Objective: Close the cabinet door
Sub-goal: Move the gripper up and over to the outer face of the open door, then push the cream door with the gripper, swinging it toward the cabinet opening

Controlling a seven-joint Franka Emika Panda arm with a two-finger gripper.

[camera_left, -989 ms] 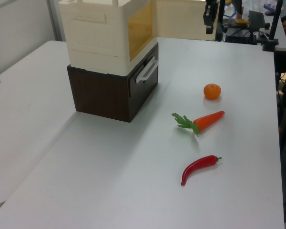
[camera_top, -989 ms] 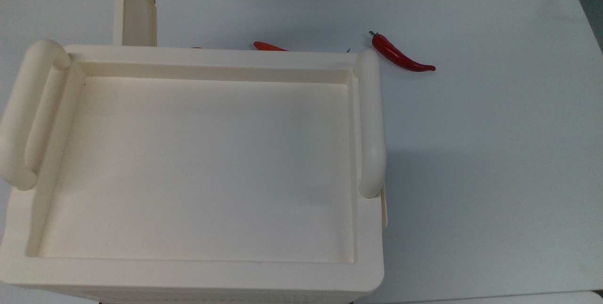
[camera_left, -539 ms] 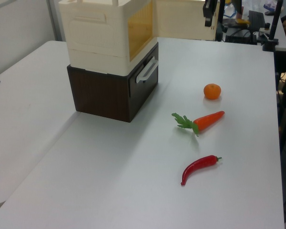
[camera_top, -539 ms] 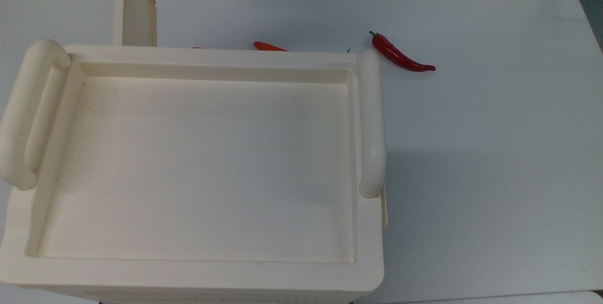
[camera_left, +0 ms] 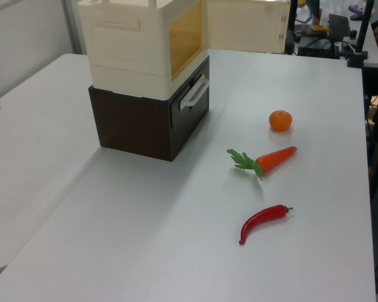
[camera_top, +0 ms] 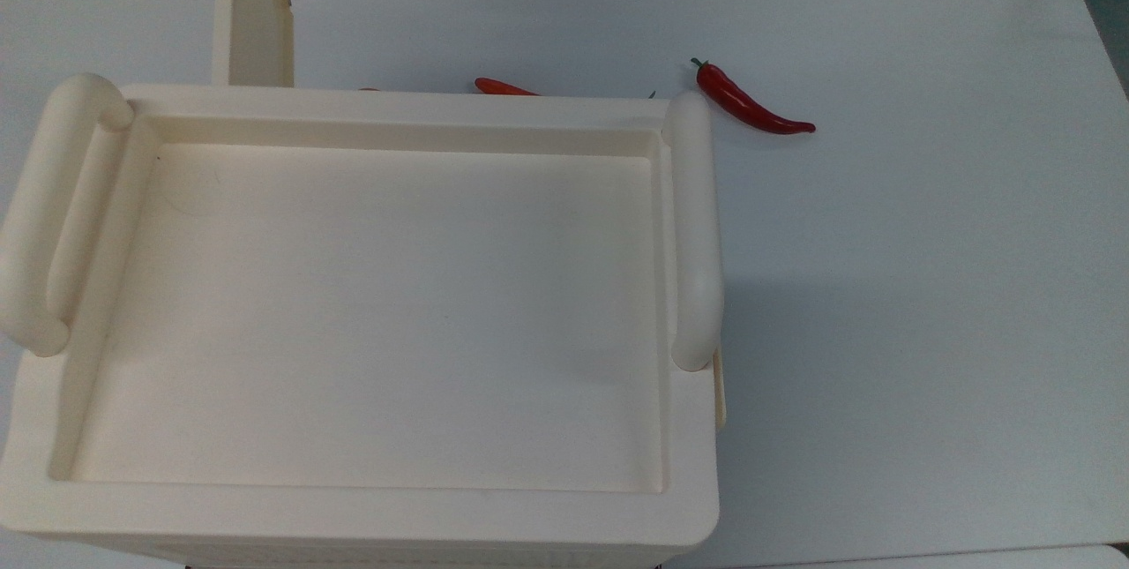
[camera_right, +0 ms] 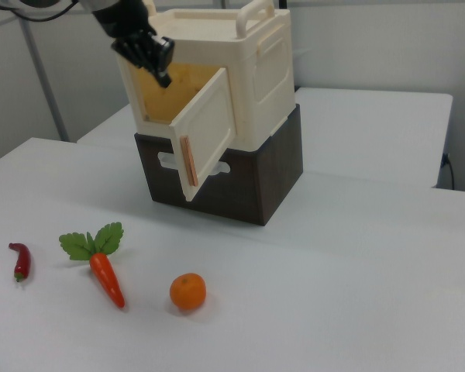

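In the right view, the gripper (camera_right: 160, 68) is seen at the upper left, poised before the amber opening above the cabinet door (camera_right: 204, 132); its fingers are closed. The door stands swung outward from the cabinet (camera_right: 252, 77), so closing is judged not yet done.

The cabinet (camera_right: 240, 70) sits on a drawer unit (camera_right: 232, 174) on the surface (camera_right: 333, 294). Its door (camera_right: 205, 132) swings outward. In the right view, chilli (camera_right: 20, 261), carrot (camera_right: 105, 275) and orange (camera_right: 187, 292) lie in front, left to right.
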